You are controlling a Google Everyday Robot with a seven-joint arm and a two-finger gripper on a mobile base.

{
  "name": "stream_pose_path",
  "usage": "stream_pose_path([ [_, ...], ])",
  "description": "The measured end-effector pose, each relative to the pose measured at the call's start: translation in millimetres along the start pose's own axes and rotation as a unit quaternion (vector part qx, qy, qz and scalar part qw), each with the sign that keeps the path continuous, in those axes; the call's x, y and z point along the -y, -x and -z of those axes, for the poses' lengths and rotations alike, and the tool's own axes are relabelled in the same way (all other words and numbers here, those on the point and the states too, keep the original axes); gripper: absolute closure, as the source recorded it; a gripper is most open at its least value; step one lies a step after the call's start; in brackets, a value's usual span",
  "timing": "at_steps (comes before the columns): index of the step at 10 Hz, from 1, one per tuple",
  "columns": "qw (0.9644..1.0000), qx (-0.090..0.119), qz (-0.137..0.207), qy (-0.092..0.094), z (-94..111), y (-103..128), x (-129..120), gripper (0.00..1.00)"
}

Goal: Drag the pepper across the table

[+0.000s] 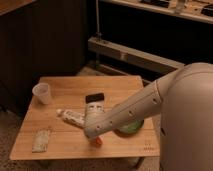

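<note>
The pepper (97, 142) is a small orange-red rounded object on the light-brown wooden table (70, 87), near its front edge. It sits right under the end of my white arm. My gripper (94, 132) is at the arm's tip, directly above and partly covering the pepper. The arm reaches in from the right across the table's front right part.
A clear plastic cup (42, 93) stands at the table's left rear. A black flat object (95, 98) lies mid-table. A white bottle (71, 117) lies on its side left of the arm. A pale packet (41, 140) lies front left. A green bowl (131, 127) shows under the arm.
</note>
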Motion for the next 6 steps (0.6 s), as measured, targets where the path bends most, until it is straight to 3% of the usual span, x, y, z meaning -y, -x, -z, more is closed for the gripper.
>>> stream_pose_path([
  [6,0.9999,0.004,-0.011,-0.003,4.8,-3.4,3.9,1.00],
])
